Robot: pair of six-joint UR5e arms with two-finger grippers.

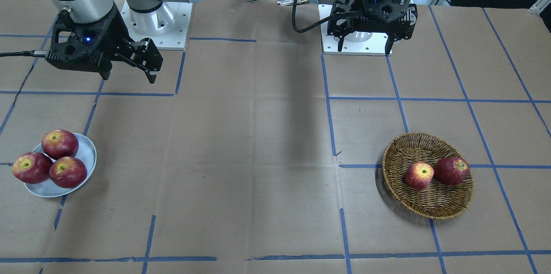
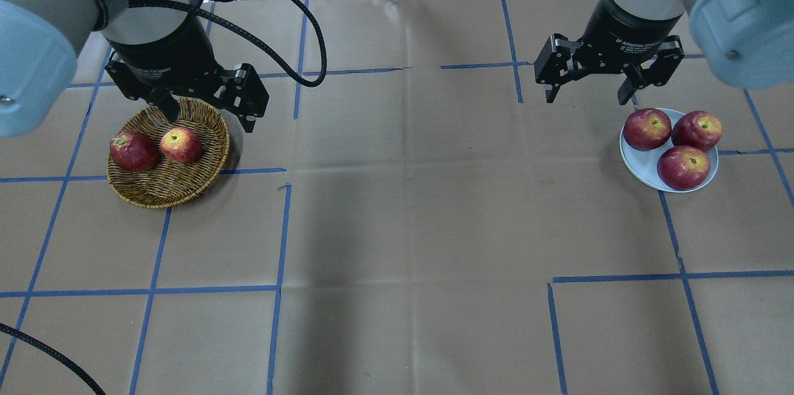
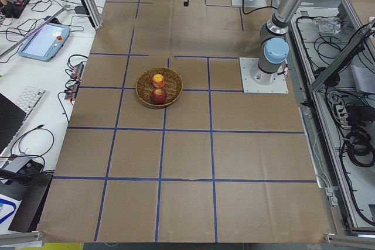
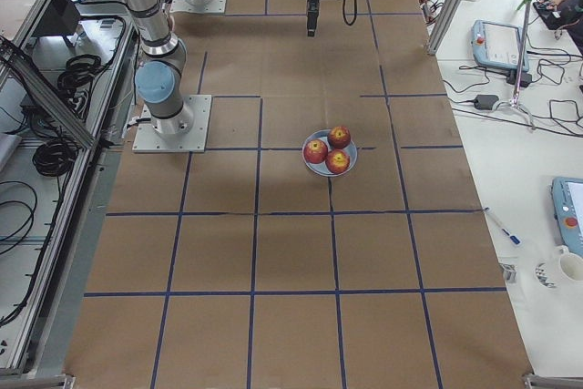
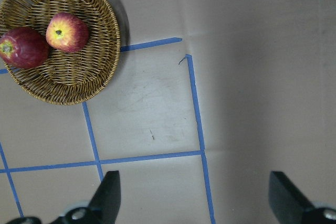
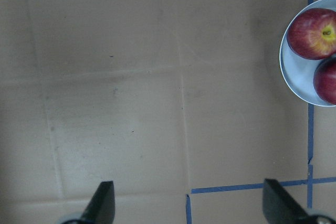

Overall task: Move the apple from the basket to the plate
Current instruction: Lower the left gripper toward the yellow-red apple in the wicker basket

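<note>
In the overhead view, the round golden-brown wicker basket [image 2: 166, 195] stands at the left middle of the frame. The pale, streaky pinkish-red apple with a yellow blush at its stem [image 2: 181, 145] lies inside it, on the right of a darker, evenly deep-red apple [image 2: 132, 150]; the two are so close that they perhaps touch. The left gripper [image 2: 211, 119] hangs over the upper rim of the basket with its fingers spread wide and nothing between them; the left wrist view agrees, with the two black tips far apart at the lower edge. At the right middle of the frame is the small glossy pale blue-white plate [image 2: 634, 164], which carries three red apples, and the right gripper [image 2: 586, 98] hovers just up and left of it, also spread and empty. I judge that the pick is not yet made and the approach is the step in hand. The next move calls for lowering the left gripper around the pale apple without pushing its dark neighbour. The plate is well apart and already crowded, so the placing will need care.
</note>
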